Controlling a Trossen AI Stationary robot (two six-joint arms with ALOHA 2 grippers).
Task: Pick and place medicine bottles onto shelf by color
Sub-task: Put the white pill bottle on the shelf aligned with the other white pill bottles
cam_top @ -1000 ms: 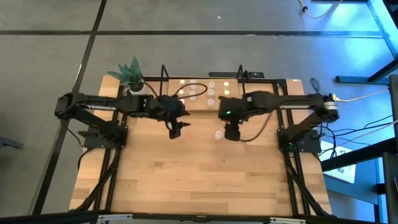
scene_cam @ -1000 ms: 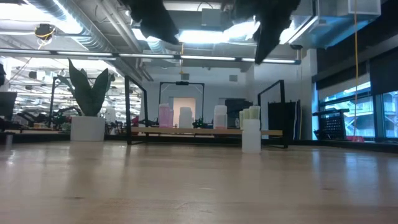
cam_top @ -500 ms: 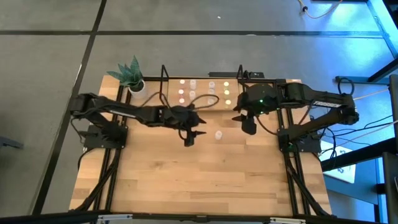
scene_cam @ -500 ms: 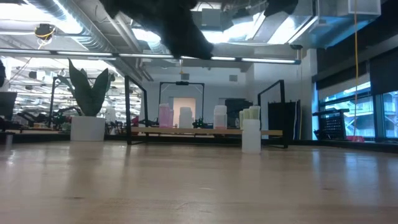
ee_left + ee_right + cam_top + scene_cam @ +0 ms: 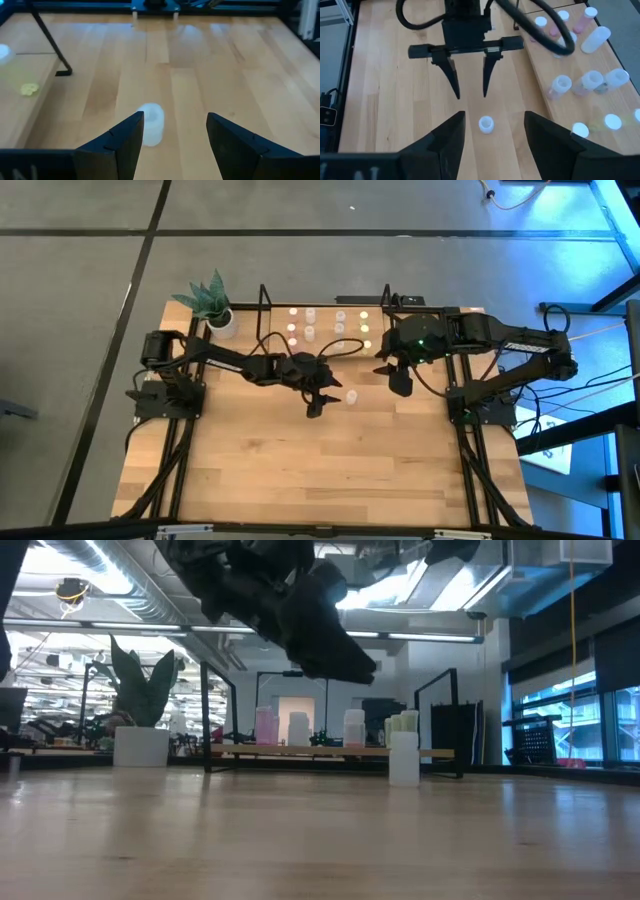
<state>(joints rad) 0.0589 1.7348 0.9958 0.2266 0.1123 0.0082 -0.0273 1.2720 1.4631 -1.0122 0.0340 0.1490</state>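
Observation:
One loose medicine bottle (image 5: 351,396), whitish with a white top, stands upright on its base on the tabletop. In the left wrist view, the bottle (image 5: 151,124) shows just ahead of my left gripper (image 5: 175,117), nearer one finger. My left gripper (image 5: 318,408) hangs open above the table, a short way left of the bottle, touching nothing. My right gripper (image 5: 400,385) stands open and higher, to the bottle's right. Several more bottles (image 5: 590,80) with pink, white and yellow-green tops stand on the shelf (image 5: 325,345) at the far edge.
A white pot with a green plant (image 5: 212,305) stands at the far left corner beside the shelf. Thin black posts (image 5: 206,715) rise from the shelf. A black cable (image 5: 540,30) loops over the left arm. Bare wood lies toward the near edge (image 5: 320,480).
My left gripper has come down and gone toward the table's right, close to the loose bottle, tipping more level. My right gripper has risen and drawn back toward the right and far side, then kept still. The bottle has stayed in place.

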